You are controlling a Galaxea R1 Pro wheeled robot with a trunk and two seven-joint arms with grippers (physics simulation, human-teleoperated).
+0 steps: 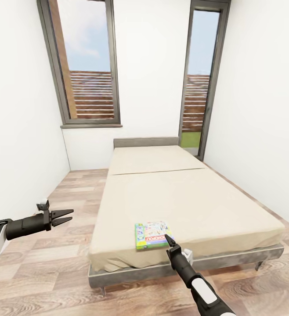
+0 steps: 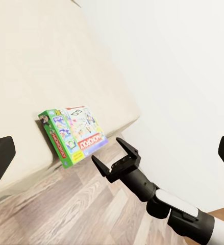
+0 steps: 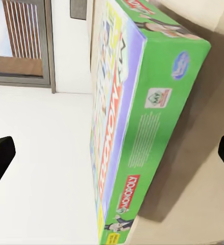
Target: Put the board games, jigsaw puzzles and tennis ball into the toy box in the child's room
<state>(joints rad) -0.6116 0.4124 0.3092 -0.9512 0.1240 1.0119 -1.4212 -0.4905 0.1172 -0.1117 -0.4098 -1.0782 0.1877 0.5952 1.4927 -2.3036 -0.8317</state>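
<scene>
One board game (image 1: 152, 235), white-green, lies flat on the bed (image 1: 206, 206) at its foot edge, directly ahead of the right gripper (image 1: 167, 238), whose jaws stand wide open and empty. Step in hand, by judgement: approach for pickup. Next move calls for straddling the box edge, then closing. Left gripper (image 1: 65, 217) is open and empty, well apart.

Bright, even daylight pours in from the two windows (image 1: 88, 66). The bed (image 1: 197, 206) casts a soft shadow on the floor (image 1: 65, 272). The verticals lean at the head view's edges, and the board game (image 3: 142, 112) looks slightly soft up close.
</scene>
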